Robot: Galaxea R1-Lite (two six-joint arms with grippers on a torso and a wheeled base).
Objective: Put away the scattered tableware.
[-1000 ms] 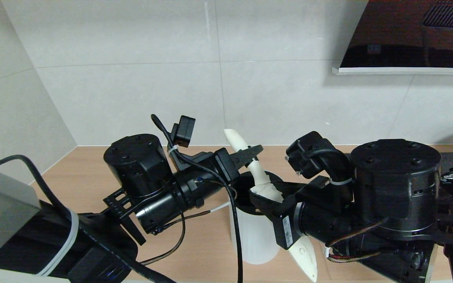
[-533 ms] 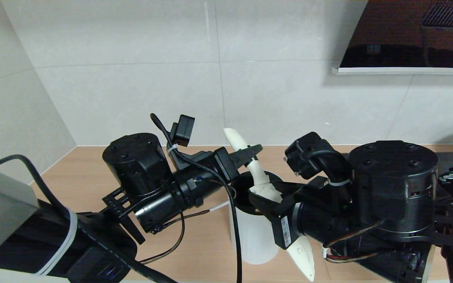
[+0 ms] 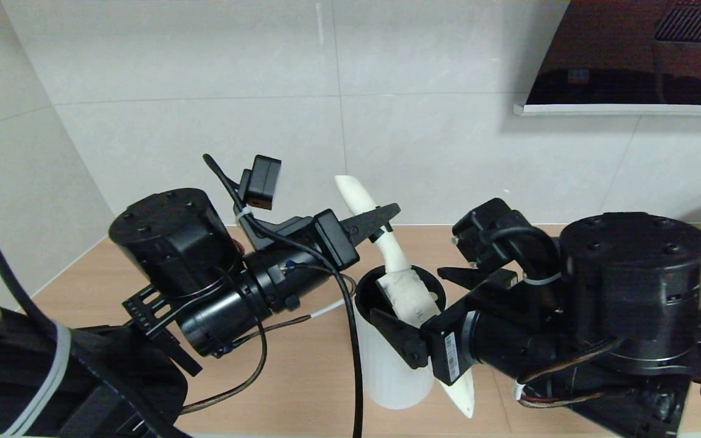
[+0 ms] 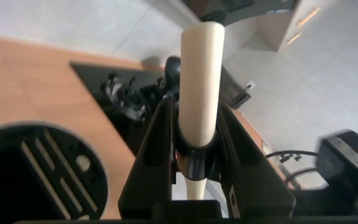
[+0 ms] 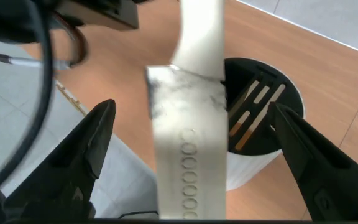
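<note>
- Knife (image 3: 390,249): white and tilted across above the mouth of the utensil holder (image 3: 393,377); as far as I can tell, it is not inside.
- My left gripper (image 3: 381,222) is clamped on its handle. My right gripper (image 3: 423,304) is spread wide, one finger either side of the blade.
- I judge it light, stiff and smooth, so probably slippery. The narrow handle is the place to grip.

Light wooden counter (image 3: 302,371) running back to a grey tiled wall (image 3: 204,121), white holder (image 3: 390,377) with a black slotted top standing upright on it near the front edge, black cooktop (image 4: 95,78) on the counter farther right.
</note>
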